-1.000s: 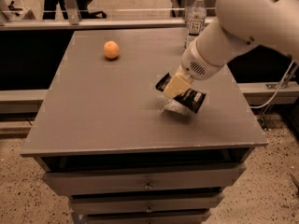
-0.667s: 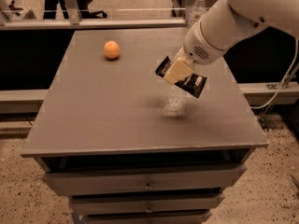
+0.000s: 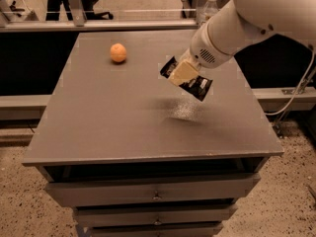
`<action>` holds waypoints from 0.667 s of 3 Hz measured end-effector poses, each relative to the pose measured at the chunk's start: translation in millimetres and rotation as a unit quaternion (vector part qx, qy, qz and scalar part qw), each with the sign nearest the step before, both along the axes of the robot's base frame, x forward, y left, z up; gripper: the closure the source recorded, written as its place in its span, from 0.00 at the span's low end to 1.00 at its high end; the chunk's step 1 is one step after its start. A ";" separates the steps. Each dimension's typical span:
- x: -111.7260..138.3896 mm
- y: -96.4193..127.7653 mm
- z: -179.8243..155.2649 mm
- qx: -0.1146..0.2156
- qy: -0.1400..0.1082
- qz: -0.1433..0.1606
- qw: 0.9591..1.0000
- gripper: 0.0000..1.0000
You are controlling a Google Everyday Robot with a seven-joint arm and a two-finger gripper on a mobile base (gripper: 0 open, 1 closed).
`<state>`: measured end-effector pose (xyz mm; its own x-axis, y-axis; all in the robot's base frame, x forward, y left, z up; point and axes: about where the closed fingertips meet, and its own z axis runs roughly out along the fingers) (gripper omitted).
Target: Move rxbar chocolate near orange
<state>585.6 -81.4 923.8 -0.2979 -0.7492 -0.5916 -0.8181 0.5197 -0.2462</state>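
The rxbar chocolate (image 3: pixel 196 85), a flat bar in a shiny black wrapper, hangs tilted in the air above the middle right of the grey table top. My gripper (image 3: pixel 182 72) is shut on its middle, its pale fingers across the wrapper. The white arm reaches in from the upper right. The orange (image 3: pixel 118 53) sits on the table at the back left, well apart from the bar and the gripper.
The grey table (image 3: pixel 103 122) has drawers in its front. A clear plastic bottle (image 3: pixel 209 6) with a white cap stands at the back right edge, behind the arm. A low ledge runs behind the table, with a cable at the right.
My gripper has lifted the bar off the table and carried it up and slightly left, toward the orange. The orange has not moved.
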 end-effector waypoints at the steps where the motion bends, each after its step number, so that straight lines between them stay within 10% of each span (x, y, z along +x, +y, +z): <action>1: 46.5 13.0 -4.3 0.029 -0.039 -0.013 0.999 1.00; 2: 101.6 30.1 -16.1 0.048 -0.063 -0.020 0.997 1.00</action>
